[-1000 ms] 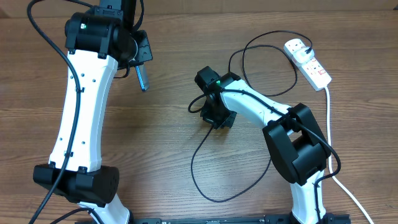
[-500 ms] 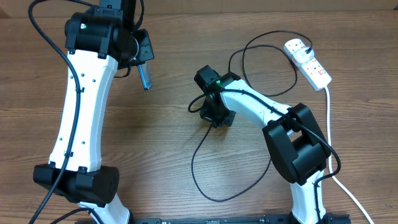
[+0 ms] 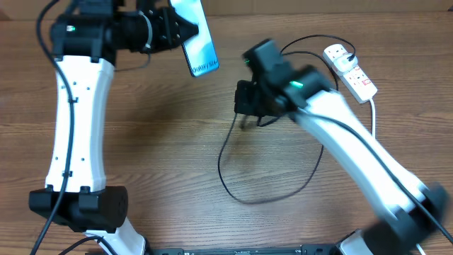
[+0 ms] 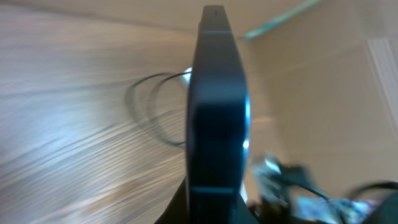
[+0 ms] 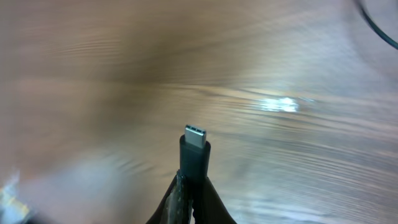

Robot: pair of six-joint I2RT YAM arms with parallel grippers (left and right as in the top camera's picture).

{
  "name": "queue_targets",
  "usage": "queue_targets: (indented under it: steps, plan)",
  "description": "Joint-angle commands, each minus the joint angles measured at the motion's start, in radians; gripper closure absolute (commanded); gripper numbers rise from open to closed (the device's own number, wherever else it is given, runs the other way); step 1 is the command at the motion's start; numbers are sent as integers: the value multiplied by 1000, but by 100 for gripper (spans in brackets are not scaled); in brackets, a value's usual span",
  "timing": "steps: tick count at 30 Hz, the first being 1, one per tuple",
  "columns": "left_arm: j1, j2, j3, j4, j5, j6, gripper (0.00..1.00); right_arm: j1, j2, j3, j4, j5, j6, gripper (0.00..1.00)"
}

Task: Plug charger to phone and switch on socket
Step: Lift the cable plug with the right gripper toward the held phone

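Overhead view: the left gripper (image 3: 177,30) is near the far edge of the wooden bench (image 3: 156,163), just left of the middle. It is clamped on the middle of the phone's long side, which it holds in the air with the light blue screen facing up and one end pointing toward the bench's middle. The right gripper (image 3: 248,113) hangs near the middle of the bench, a short way from the phone. It is closed on the connector end of the charger (image 3: 237,193), whose thin black cable drops into a wide loop on the wood and then runs up toward the far right corner. The socket (image 3: 350,69) lies flat in that corner, and its thick white cord (image 3: 375,142) trails along the right edge.

Left wrist view: blurred. The phone shows edge-on as a dark vertical slab filling the centre, rising from between the fingers at the bottom edge. A loop of black cable lies on the wood behind it.

Right wrist view: the fingers (image 5: 181,200) pinch tight on the black connector body. Its small metal tip (image 5: 195,135) juts out beyond them, clear of the bench surface behind it.
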Motion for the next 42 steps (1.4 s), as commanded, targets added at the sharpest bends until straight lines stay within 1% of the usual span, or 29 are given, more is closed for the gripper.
queue_targets:
  steps: [1, 4, 7, 9, 10, 14, 17, 20, 23, 26, 29, 31, 33, 35, 40, 42]
  plan:
    - [30, -5, 14, 41, 340, -9, 96, 18, -122, 16, -16, -159, -135, 96]
    - [31, -5, 14, 74, 465, -10, 96, 24, -186, 16, -19, -216, -164, 96]
    - [31, -5, 14, 116, 565, -64, 96, 24, -221, 16, -14, -325, -213, 96]
    - [31, -5, 14, 130, 594, -103, 96, 24, -229, 16, -4, -406, -250, 96]
    - [31, -5, 14, 132, 608, -103, 96, 24, -230, 16, 2, -435, -261, 96]
    - [31, -5, 14, 129, 612, -101, 96, 24, -230, 16, 7, -443, -257, 96]
    - [29, -5, 14, 110, 583, -55, 96, 24, -231, 16, 10, -431, -250, 96]
    - [25, -5, 14, 22, 492, 6, 96, 24, -231, 16, -2, -346, -197, 96]
    - [14, -5, 14, -70, 390, 75, 96, 24, -231, 16, -24, -294, -193, 96]
    - [0, -2, 14, -122, 359, 132, 96, 25, -231, 16, -37, -257, -193, 96]
    - [-19, 5, 14, -129, 344, 134, 96, 44, -231, 16, -54, -216, -192, 96]
    - [-34, 8, 14, -131, 299, 135, 96, 68, -231, 15, -65, -198, -193, 96]
    - [-53, 13, 14, -133, 267, 135, 96, 95, -229, 15, -76, -158, -188, 96]
    - [-76, 21, 14, -130, 268, 135, 96, 117, -225, 14, -90, -91, -165, 96]
    - [-103, 27, 14, -131, 264, 180, 96, 122, -203, 14, -110, -77, -167, 96]
    - [-103, 27, 14, -130, 242, 190, 96, 121, -201, 14, -114, -65, -166, 96]
